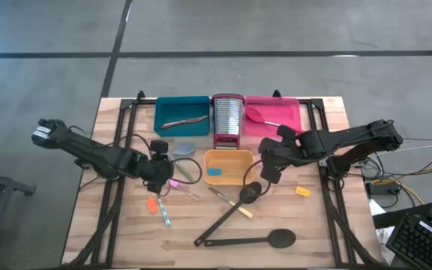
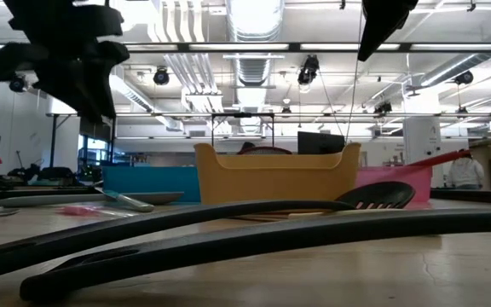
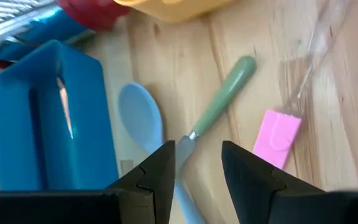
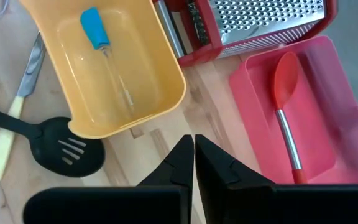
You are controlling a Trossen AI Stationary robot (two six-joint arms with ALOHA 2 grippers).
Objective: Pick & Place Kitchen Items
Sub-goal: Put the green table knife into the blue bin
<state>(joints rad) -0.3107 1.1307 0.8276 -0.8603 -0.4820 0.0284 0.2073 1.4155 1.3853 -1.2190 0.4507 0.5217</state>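
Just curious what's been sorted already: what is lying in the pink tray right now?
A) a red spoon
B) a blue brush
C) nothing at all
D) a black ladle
A: the right wrist view shows a red spoon lying inside the pink tray; the high view shows it there too.

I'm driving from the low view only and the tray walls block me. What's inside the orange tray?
Observer: One blue-headed tool lies in the orange tray, nothing else.
Operator: Is the right gripper carrying anything?
Observer: No. The right gripper is shut on nothing, above bare wood between that tray and the pink tray.
Operator: And the left?
Observer: The left gripper is open and hovers over a green-handled knife.
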